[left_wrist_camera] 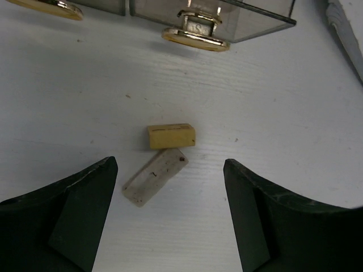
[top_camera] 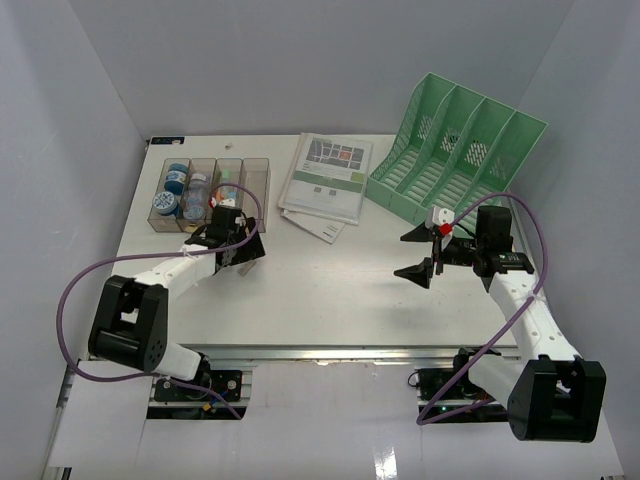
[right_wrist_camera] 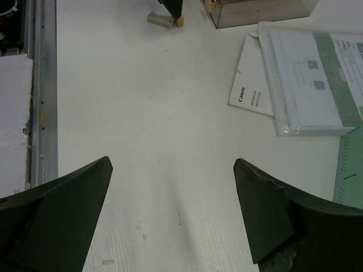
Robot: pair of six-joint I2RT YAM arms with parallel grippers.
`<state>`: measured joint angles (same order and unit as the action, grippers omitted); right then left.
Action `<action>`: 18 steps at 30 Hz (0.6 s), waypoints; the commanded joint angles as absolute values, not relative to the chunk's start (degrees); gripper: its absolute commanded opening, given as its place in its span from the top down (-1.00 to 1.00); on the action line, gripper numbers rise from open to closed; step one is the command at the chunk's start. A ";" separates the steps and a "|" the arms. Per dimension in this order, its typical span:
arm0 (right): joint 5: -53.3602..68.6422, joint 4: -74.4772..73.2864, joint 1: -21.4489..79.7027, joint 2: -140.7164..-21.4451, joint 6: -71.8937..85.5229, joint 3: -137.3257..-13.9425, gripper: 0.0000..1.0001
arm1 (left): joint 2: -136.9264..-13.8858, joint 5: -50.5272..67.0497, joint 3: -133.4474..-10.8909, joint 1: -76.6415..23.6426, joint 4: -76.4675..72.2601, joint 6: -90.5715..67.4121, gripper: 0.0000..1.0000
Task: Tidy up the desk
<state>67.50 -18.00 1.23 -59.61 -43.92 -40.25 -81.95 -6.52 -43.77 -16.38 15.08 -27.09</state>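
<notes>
The desk is a large white tabletop. My left gripper is open, low over the desk just in front of the clear smoky tray. In the left wrist view, a yellow eraser and a dirty white eraser lie touching each other on the desk, just ahead of the open left gripper. My right gripper is open and empty above bare desk at mid right; it also shows in its wrist view. Both erasers appear far off there.
The tray holds small blue-capped bottles; a gold-coloured clip sits at its front wall. A stack of booklets lies at the back centre. A green four-slot file rack stands back right. A metal rail runs along the front edge.
</notes>
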 commanded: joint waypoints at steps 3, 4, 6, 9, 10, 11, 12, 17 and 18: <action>69.26 -17.14 0.97 -60.06 -43.89 -39.84 -0.89 | -85.57 -11.02 -46.23 -17.20 10.23 -27.45 -0.63; 69.26 -17.14 0.97 -60.11 -43.94 -39.89 -0.89 | -86.14 -11.07 -46.38 -17.30 9.82 -27.50 -0.62; 69.17 -17.31 1.03 -60.23 -43.97 -39.93 -0.89 | -87.18 -10.87 -46.46 -17.43 9.15 -27.74 -0.59; 69.14 -17.43 0.97 -60.38 -44.06 -40.02 -0.89 | -88.76 -10.90 -46.87 -17.72 8.32 -28.07 -0.53; 69.09 -17.48 0.97 -60.39 -44.12 -40.08 -0.89 | -89.34 -10.93 -47.14 -17.86 8.26 -28.12 -0.51; 69.13 -17.44 0.97 -60.48 -44.12 -40.08 -0.89 | -89.69 -11.15 -47.36 -17.99 8.21 -28.12 -0.48; 69.16 -17.42 0.97 -60.55 -44.12 -40.08 -0.89 | -90.04 -11.35 -47.55 -18.12 8.17 -28.12 -0.44; 69.17 -17.51 0.97 -60.49 -44.19 -40.17 -0.88 | -90.48 -12.46 -46.98 -18.50 8.00 -28.56 -0.16; 69.17 -17.58 0.97 -60.56 -44.12 -40.17 -0.88 | -90.31 -12.70 -46.80 -18.65 7.98 -28.59 -0.15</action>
